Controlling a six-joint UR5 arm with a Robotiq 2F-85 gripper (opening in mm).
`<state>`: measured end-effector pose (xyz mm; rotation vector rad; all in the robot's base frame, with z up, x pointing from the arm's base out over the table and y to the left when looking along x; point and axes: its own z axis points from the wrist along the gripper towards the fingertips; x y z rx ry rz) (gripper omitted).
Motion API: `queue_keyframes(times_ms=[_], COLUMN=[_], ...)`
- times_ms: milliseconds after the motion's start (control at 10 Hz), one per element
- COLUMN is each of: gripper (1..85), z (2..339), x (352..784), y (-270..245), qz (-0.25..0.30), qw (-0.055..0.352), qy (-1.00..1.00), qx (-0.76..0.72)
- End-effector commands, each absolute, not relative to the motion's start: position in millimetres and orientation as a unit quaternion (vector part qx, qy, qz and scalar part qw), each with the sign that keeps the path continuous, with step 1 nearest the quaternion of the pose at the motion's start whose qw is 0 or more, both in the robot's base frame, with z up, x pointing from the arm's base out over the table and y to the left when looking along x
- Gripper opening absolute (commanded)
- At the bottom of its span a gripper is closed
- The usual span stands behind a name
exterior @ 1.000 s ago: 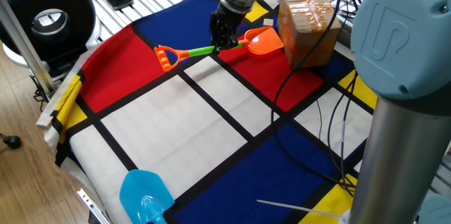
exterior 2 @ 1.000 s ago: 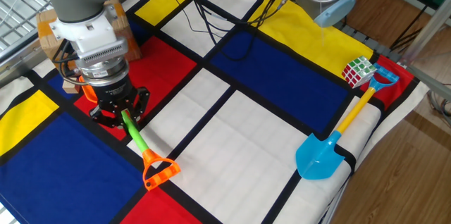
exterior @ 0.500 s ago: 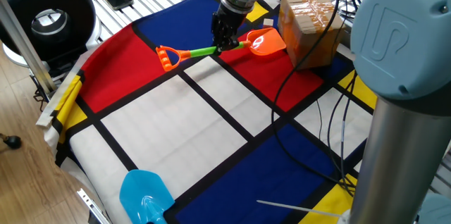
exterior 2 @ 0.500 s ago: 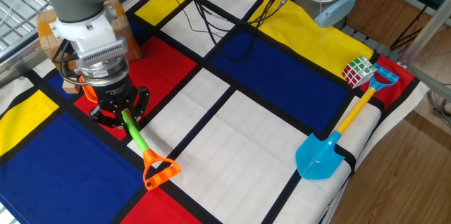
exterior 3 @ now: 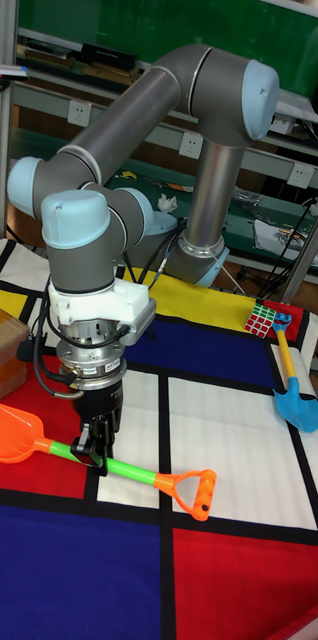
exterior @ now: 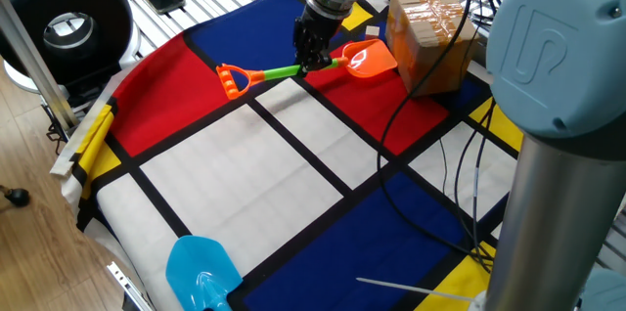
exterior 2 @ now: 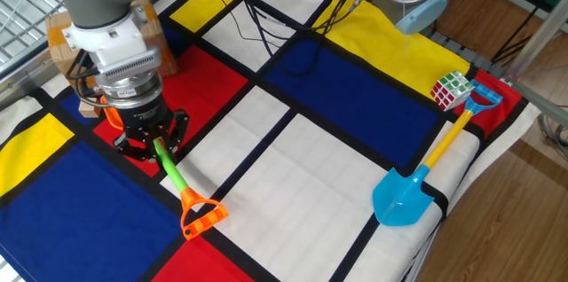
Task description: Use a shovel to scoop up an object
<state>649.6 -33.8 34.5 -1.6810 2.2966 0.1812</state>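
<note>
1. Fingers (exterior 3: 99, 430): closed on the green shaft of the shovel (exterior 3: 129, 470), pinching it nearer the blade than the loop. No gap shows between pads and shaft, so read it as a firm hold.
2. Change, approx 1 s back vs now: the fingers and shovel crept a touch toward the cardboard box (exterior: 427, 32). The orange blade (exterior: 370, 58) closed up on the box's near face.
3. Last half sec: no diff you can pick out in either fixed view. Arm looks paused or barely moving.
4. Shovel pose now: shaft runs away from the box, with the D-loop (exterior: 229, 79) at the end farthest from it. In the tall view the blade end sits slightly higher than the loop end. Can't tell whether the blade is off the surface (exterior: 293, 174) or skimming it.
5. Blade vs box: just beside it, and contact isn't clear from these angles.
6. Cube: beside the blue shovel's handle. There's a pale fleck on the blade in one fixed view, too small to call. The cube isn't on the blade or down by the box.
7. Meaning, as a judgement: you're in the push/scoop stroke w/ the box as a backstop, and the stall suggests end of travel. Check whether anything is on the blade before any lift, since tilting the blade down would roll it off.
</note>
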Motion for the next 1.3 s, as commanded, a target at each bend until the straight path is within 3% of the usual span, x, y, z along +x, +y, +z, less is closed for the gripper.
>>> queue_keyframes(times_ms=[0, 800, 1200], gripper=[1.0, 1.0, 1.0], z=[36.6, 39.3, 61.2], x=[651.3, 647.1, 635.2], y=[-33.7, -36.3, -39.2], qz=[0.065, 0.060, 0.060], qw=[0.149, 0.135, 0.122], qy=[0.799, 0.807, 0.812], qx=[-0.580, -0.571, -0.567])
